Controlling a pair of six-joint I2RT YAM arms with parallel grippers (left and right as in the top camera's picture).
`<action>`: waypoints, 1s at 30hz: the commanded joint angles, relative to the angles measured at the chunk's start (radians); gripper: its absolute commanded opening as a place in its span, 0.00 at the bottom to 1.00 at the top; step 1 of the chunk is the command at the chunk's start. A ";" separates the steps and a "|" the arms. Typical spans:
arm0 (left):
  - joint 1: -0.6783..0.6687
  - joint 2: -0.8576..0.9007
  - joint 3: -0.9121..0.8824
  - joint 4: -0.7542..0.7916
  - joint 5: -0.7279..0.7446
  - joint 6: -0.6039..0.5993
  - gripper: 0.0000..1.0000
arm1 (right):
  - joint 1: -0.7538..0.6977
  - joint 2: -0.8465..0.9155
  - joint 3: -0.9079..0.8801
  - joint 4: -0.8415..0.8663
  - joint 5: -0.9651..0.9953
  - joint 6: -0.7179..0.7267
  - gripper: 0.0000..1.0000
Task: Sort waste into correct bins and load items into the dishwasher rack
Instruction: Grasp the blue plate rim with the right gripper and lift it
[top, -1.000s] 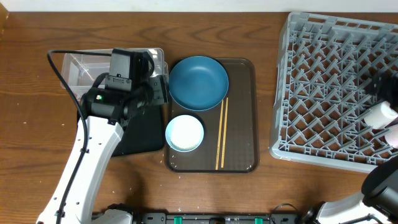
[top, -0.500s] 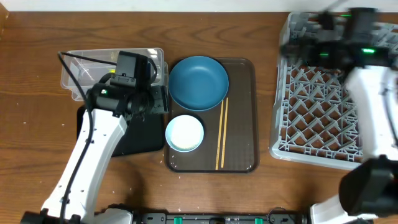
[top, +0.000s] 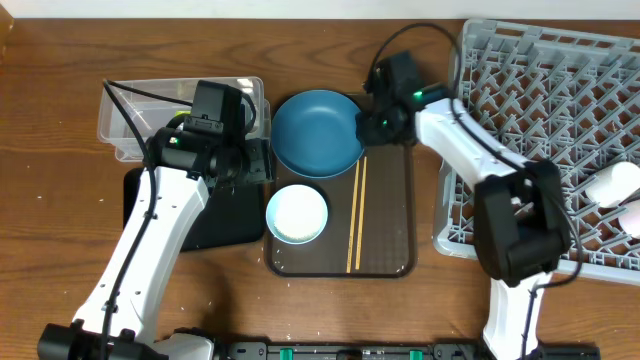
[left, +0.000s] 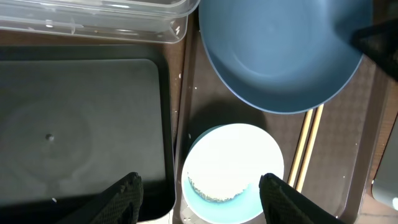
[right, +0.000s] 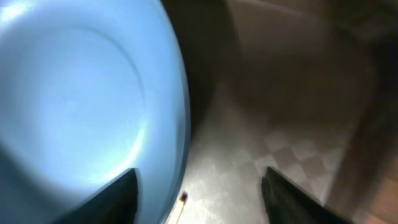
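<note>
The large blue bowl (top: 318, 132) (left: 280, 56) (right: 81, 106) sits at the back of the brown tray. My right gripper (top: 368, 125) (right: 199, 186) is open astride its right rim, one finger (right: 115, 199) over the inside and the other over the tray. In front stands the white bowl (top: 297, 213) (left: 233, 168) holding white rice (left: 217, 193). My left gripper (top: 258, 160) (left: 200, 186) hovers open over it, empty. The chopsticks (top: 355, 215) (left: 309, 143) lie beside the bowls. The clear tub (top: 130, 110) and black tray (top: 225, 215) are at left, the grey rack (top: 540, 150) at right.
The brown serving tray (top: 390, 230) holds both bowls and the chopsticks. Two small cups (top: 612, 183) (top: 632, 215) lie in the rack at its right edge. The right arm reaches across the rack's near-left corner. Bare wooden table lies in front.
The right arm swung from the rack leftwards to the blue bowl's right rim, and its jaws have narrowed. The left arm shifted only slightly.
</note>
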 joint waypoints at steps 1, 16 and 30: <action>0.003 0.004 -0.006 -0.006 -0.012 0.005 0.63 | 0.017 0.019 0.012 0.019 0.046 0.044 0.38; 0.003 0.004 -0.006 0.003 -0.012 0.005 0.64 | -0.149 -0.161 0.238 -0.061 0.183 -0.039 0.01; 0.003 0.004 -0.006 0.028 -0.012 0.005 0.64 | -0.486 -0.357 0.249 0.234 0.951 -0.600 0.01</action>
